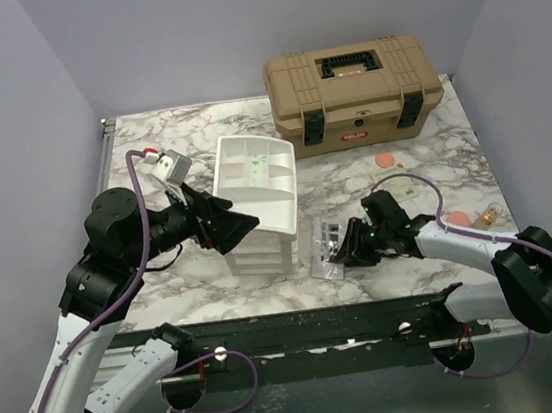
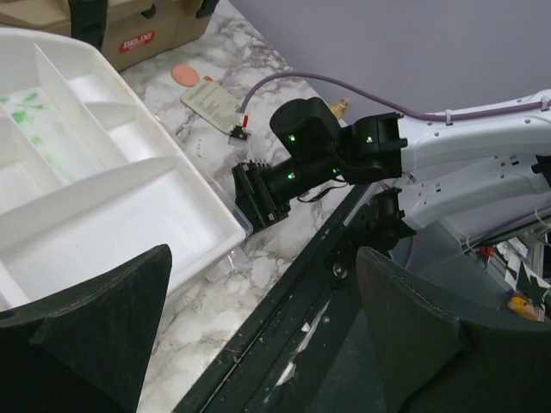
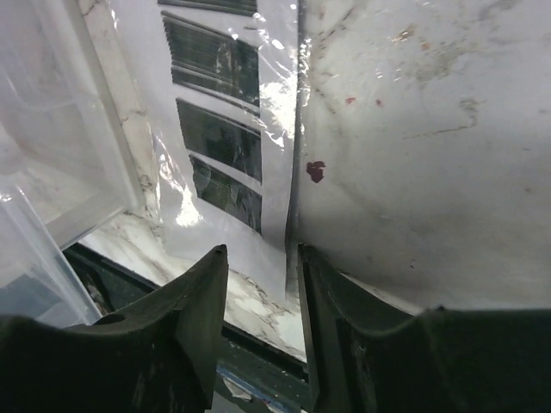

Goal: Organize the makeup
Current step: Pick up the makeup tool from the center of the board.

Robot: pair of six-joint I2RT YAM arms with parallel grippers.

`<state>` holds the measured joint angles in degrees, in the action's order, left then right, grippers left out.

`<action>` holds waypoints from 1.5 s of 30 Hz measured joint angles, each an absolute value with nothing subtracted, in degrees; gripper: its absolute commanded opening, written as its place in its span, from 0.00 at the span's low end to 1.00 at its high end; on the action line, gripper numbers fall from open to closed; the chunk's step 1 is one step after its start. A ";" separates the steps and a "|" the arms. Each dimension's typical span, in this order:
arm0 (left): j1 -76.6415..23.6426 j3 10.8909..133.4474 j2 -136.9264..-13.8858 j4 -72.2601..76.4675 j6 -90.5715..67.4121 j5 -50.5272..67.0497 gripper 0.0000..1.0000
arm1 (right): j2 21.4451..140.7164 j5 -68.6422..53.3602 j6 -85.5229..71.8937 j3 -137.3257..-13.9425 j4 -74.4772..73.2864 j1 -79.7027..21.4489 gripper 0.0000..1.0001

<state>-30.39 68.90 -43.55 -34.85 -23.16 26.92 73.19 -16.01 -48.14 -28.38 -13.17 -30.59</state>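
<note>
Marble table bears clear packet, edge inside parted right hand.

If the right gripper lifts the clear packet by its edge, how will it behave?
The clear packet looks like glossy crinkly plastic, so probably flexible and slippery in the right gripper. It seems thin and flat, so likely light and unlikely to roll.

One tan toolbox at twelve o'clock; one white drawer unit. One clear packet, two pink discs toward two o'clock.
</note>
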 measured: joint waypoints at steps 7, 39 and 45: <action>-30.39 64.12 -42.04 -37.54 -24.10 30.52 0.87 | 73.78 -17.23 -51.44 -24.67 -4.51 -31.83 0.21; -30.39 62.92 -40.16 -50.94 -19.88 28.71 0.83 | 61.89 3.18 -47.31 -30.96 -29.08 -32.80 0.44; -30.39 62.96 -40.64 -51.07 -18.96 28.62 0.83 | 65.47 2.85 -45.47 -31.81 -29.74 -32.80 0.45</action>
<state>-30.39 62.96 -40.64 -51.07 -18.96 28.62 65.47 2.85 -45.47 -31.81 -29.74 -32.80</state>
